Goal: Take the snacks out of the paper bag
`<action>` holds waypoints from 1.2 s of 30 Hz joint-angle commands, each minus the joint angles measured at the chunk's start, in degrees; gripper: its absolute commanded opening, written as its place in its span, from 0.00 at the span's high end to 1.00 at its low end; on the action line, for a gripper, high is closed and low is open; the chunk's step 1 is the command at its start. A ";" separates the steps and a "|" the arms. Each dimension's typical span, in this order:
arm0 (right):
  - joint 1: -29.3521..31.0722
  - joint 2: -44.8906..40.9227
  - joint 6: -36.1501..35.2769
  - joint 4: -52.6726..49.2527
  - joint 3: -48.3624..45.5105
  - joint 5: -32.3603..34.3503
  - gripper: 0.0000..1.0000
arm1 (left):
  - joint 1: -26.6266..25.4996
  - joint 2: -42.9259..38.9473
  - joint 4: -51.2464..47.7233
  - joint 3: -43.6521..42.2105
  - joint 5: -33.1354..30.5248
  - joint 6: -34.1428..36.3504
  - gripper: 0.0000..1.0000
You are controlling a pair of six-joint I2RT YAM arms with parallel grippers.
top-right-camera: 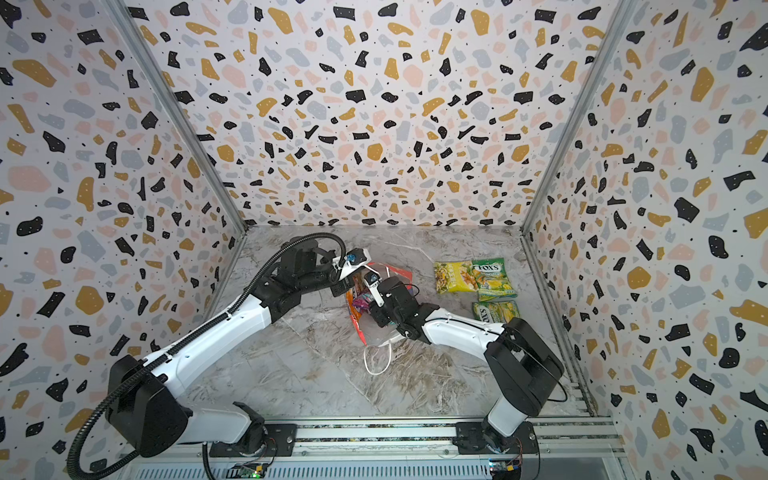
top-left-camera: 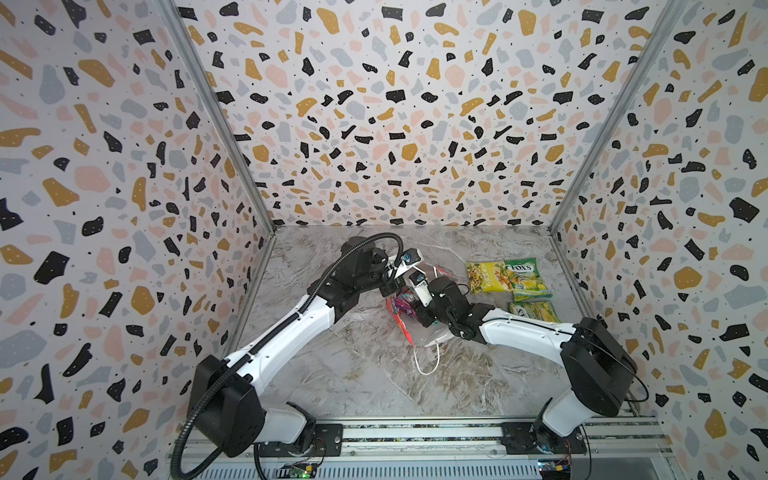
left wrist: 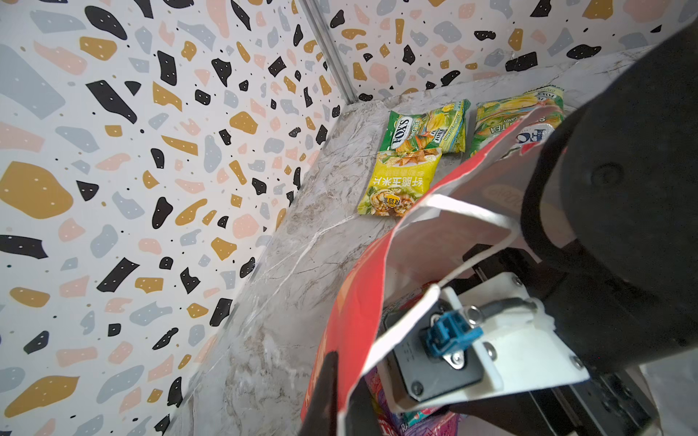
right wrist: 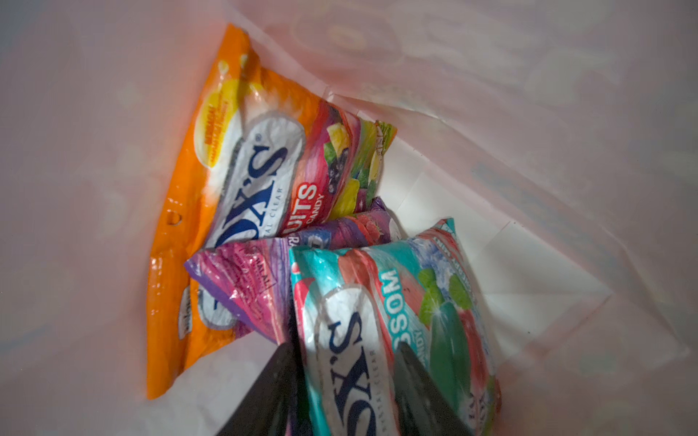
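The red paper bag (top-left-camera: 394, 316) stands in the middle of the marble table, its white inside (right wrist: 94, 151) filling the right wrist view. My left gripper (left wrist: 342, 400) is shut on the bag's red rim (left wrist: 359, 302), one finger on each side of the wall. My right gripper (right wrist: 345, 381) reaches down into the bag and is open, its dark fingers (right wrist: 275, 381) astride the near end of a teal FOX'S packet (right wrist: 396, 313). A purple packet (right wrist: 249, 279) and an orange one (right wrist: 241, 158) lie beside it inside. In both top views the arm hides the right fingers.
Three snacks lie on the table right of the bag: a yellow packet (top-left-camera: 484, 276), a green FOX'S packet (top-left-camera: 525, 278) and another green one (top-left-camera: 534, 311). The bag's white cord handle (top-left-camera: 428, 359) trails toward the front. Patterned walls (top-left-camera: 124, 208) enclose the table on three sides.
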 commanded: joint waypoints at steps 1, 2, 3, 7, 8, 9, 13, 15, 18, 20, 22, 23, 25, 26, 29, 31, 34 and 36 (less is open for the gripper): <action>0.24 0.91 0.30 -1.57 1.77 1.11 0.54 | -0.02 -1.41 3.63 -0.13 0.70 -0.66 1.00; 0.24 1.31 0.25 -1.56 1.83 1.60 0.54 | 0.02 -1.31 3.62 -0.13 0.88 -0.69 1.00; 0.24 1.76 0.37 -1.47 1.91 2.26 0.55 | 0.02 -1.27 3.62 -0.10 0.93 -0.75 1.00; 0.23 3.23 0.47 -0.59 2.14 3.71 0.55 | 0.02 -1.04 3.29 0.18 0.76 -0.75 1.00; 0.24 3.80 0.47 -0.94 2.65 3.90 0.54 | -0.02 -1.07 3.27 0.24 0.87 -0.83 1.00; 0.24 4.17 0.46 -1.33 3.08 4.06 0.54 | 0.02 -1.21 3.29 0.18 1.02 -0.84 1.00; 0.26 4.96 0.47 -0.42 3.54 4.99 0.56 | 0.02 -0.99 3.55 0.05 0.98 -0.84 1.00; 0.25 5.42 0.47 -0.50 4.00 6.09 0.69 | 0.02 -0.96 3.29 0.33 0.96 -0.84 1.00; 0.24 4.46 1.09 -0.68 4.11 7.62 0.88 | 0.02 -1.20 3.27 0.20 0.81 -0.76 1.00; 0.24 3.26 0.76 -0.79 4.20 7.39 0.94 | 0.02 -1.21 3.68 -0.11 0.64 -0.75 1.00; 0.24 2.10 0.41 -1.12 4.33 6.69 0.97 | 0.02 -1.15 3.82 -0.04 0.62 -0.75 1.00; 0.24 1.43 0.18 -1.41 4.37 6.48 1.00 | 0.02 -1.08 3.73 0.05 0.60 -0.77 1.00; 0.33 -0.10 0.12 -2.09 4.46 6.09 1.00 | 0.02 -1.05 3.82 -0.03 0.58 -0.84 1.00; 0.28 -0.94 0.04 -2.35 4.45 5.60 1.00 | 0.02 -1.06 3.80 -0.02 0.58 -0.84 1.00; 0.33 -3.44 -0.15 -2.44 3.97 3.48 1.00 | 0.02 -1.09 4.06 -0.12 0.10 -0.88 1.00; 0.32 -5.19 -0.43 -2.57 3.67 2.07 1.00 | 0.02 -1.05 3.98 0.09 -0.16 -1.09 1.00; 0.33 -7.55 -0.98 -3.73 3.65 0.20 1.00 | 0.02 -1.17 4.02 0.18 -0.47 -1.62 1.00; 0.33 -9.62 -1.45 -3.58 2.94 -1.68 1.00 | 0.02 -1.21 4.40 0.27 -0.97 -2.10 1.00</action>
